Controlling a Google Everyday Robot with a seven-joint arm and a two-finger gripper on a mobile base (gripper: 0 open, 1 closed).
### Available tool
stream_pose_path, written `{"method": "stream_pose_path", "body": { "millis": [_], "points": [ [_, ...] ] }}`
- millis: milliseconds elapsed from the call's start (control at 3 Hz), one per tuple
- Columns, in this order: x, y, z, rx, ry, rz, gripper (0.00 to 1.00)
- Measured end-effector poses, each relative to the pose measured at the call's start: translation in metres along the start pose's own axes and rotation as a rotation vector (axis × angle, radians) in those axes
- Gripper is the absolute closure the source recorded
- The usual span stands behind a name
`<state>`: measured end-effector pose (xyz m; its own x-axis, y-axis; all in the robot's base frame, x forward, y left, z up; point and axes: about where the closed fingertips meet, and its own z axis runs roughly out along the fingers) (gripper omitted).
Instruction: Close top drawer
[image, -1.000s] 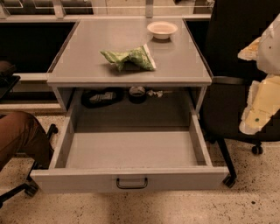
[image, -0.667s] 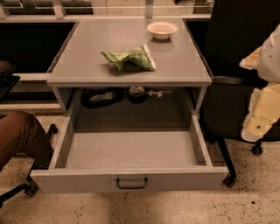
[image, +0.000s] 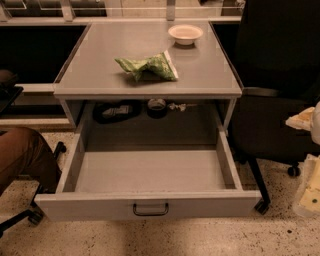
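Observation:
The top drawer (image: 150, 172) is pulled fully out toward me, a wide light-grey tray with a few items at its back. Its front panel (image: 90, 206) faces me, with the small dark loop handle (image: 150, 208) at its centre. My gripper (image: 311, 190) shows only as cream-white parts at the far right edge, to the right of the drawer's front corner and apart from it. Most of the arm is out of view.
The grey cabinet top (image: 100, 75) holds a green snack bag (image: 147, 66) and a white bowl (image: 185, 33). Dark items (image: 116, 111) lie in the back of the drawer. A black office chair (image: 280, 75) stands at the right. A person's brown-trousered leg (image: 20, 155) is at the left.
My arm has drifted to the right and lower, so less of it shows at the frame's edge. The drawer has not moved.

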<state>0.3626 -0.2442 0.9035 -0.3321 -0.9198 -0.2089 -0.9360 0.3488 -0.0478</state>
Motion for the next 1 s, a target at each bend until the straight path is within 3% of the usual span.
{"method": "stream_pose_path", "body": {
  "millis": [333,667,1000],
  "points": [
    [0.000,0.000,0.000,0.000,0.000,0.000,0.00],
    [0.001,0.009,0.019,-0.041,0.005,-0.004,0.00],
    [0.009,0.035,0.067,-0.131,0.003,-0.009,0.00]
  ]
}}
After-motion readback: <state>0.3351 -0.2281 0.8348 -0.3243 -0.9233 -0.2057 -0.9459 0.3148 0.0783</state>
